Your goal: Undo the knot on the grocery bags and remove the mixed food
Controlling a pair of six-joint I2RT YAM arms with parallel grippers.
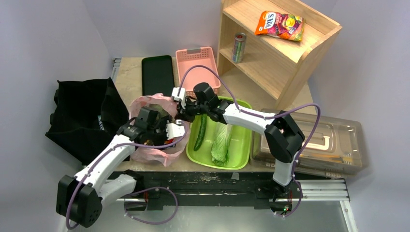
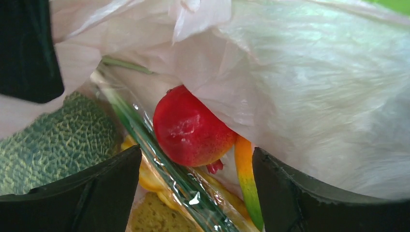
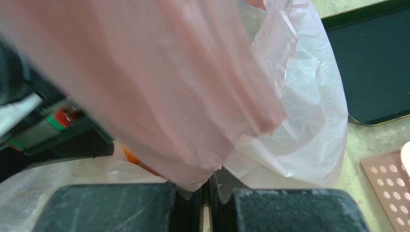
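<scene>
Pink film dominates the right wrist view. The pink grocery bag (image 1: pixel 155 153) sits at the near edge of the table (image 1: pixel 128 77), left of centre, with its mouth apparently open; no knot can be made out. The left tool (image 1: pixel 169 133) reaches into the mouth and the right tool (image 1: pixel 182 112) holds the bag's far side up. Just right of the bag, the green tub (image 1: pixel 241 150) already carries a cucumber (image 1: pixel 200 131) and a napa cabbage (image 1: pixel 221 142).

Left wrist view: the left tool (image 2: pixel 193 193) has its fingers apart with nothing between them, facing a red fruit (image 2: pixel 191 128). Around it lie a netted green melon (image 2: pixel 53 140), film-wrapped stalks (image 2: pixel 145 140), an orange-green fruit (image 2: pixel 245 179) and bread (image 2: pixel 154 217).

Right wrist view: the right tool (image 3: pixel 208 189) is clamped together on a fold of the bag (image 3: pixel 159 87).

Risks, as judged:
- The thin film may slip or tear at the clamp, dropping the bag wall over the food.
- The left fingers may pinch loose film along with the fruit, dragging the bag toward the near edge.
- The round fruit may roll out of a shallow grip.

Surface and room: the table is beige and stone-patterned. A black tray (image 1: pixel 157 75) and pink basket (image 1: pixel 196 63) stand at its far edge. A wooden shelf (image 1: pixel 270 63) at the far right corner holds a drink can (image 1: pixel 239 47). The walls are plain and pale.
</scene>
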